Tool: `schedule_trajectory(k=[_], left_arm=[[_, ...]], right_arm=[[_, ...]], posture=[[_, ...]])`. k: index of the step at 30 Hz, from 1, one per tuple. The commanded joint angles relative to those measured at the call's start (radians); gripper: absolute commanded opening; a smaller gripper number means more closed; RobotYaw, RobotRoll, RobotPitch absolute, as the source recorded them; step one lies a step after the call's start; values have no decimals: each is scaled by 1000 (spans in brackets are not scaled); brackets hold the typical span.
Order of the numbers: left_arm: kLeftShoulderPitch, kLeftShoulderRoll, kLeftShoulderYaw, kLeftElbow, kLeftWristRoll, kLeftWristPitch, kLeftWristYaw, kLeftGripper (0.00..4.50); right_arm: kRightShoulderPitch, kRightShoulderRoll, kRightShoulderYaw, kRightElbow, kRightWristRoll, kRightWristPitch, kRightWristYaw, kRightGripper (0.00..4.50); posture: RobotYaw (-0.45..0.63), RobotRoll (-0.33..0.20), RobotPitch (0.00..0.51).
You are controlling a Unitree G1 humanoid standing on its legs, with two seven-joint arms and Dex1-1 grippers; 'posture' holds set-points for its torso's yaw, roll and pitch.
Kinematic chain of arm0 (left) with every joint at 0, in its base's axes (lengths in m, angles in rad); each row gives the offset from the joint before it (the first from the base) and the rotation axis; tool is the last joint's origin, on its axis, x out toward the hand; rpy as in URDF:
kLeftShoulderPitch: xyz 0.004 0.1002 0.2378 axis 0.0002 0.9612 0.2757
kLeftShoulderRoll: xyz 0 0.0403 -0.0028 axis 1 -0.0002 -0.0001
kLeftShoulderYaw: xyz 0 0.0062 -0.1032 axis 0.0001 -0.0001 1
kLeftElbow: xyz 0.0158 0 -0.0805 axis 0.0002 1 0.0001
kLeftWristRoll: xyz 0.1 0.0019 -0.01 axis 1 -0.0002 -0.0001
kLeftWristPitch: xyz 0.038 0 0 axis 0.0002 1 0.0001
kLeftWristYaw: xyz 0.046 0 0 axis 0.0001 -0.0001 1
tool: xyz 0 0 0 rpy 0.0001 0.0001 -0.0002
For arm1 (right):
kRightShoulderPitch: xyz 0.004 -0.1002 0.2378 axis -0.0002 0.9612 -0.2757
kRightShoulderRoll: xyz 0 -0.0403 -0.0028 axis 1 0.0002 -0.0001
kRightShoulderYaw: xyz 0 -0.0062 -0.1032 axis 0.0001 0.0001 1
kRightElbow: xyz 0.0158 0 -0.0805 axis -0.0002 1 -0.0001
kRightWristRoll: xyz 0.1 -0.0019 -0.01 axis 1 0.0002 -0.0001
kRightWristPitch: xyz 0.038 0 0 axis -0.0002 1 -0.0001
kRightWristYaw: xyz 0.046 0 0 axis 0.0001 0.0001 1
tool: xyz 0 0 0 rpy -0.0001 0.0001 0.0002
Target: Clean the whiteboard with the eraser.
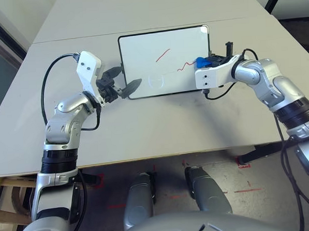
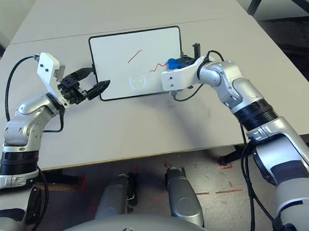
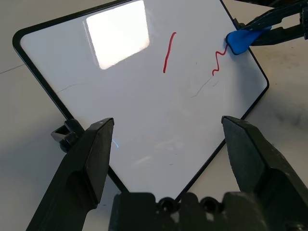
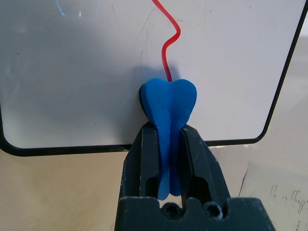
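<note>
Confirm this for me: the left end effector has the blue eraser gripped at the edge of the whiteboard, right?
Wrong side: the right end effector has the blue eraser gripped at the edge of the whiteboard, as the right wrist view shows.

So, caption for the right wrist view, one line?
Right tool gripping the blue eraser at the whiteboard's edge, its tip meeting a wavy red line.

Blue waisted eraser (image 4: 169,103), gripped between two black fingers (image 4: 198,159), its rounded end over the black-framed whiteboard (image 4: 231,77), at the end of a wavy red line (image 4: 177,33).
</note>
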Motion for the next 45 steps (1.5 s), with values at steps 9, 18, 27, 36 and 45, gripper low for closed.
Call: schedule_trajectory(k=[9,18,27,36,45], left_arm=[[12,13,-4,-39,5,25,5,4500],[22,15,1,-51,4,32,11,4500],[30,13,4,-57,3,35,16,4500],[38,11,5,-59,1,33,21,4500],[48,12,8,-62,0,30,22,4500]], right_arm=[[-39,25,23,112,-53,-53,-34,383],[-53,73,38,134,-65,-67,-24,383],[-56,108,48,129,-74,-72,-11,381],[-64,141,56,126,-79,-70,-3,379],[-68,179,67,122,-87,-69,5,379]], posture=[[-133,0,177],[-123,0,182],[-119,0,184],[-114,0,186],[-110,0,189]])
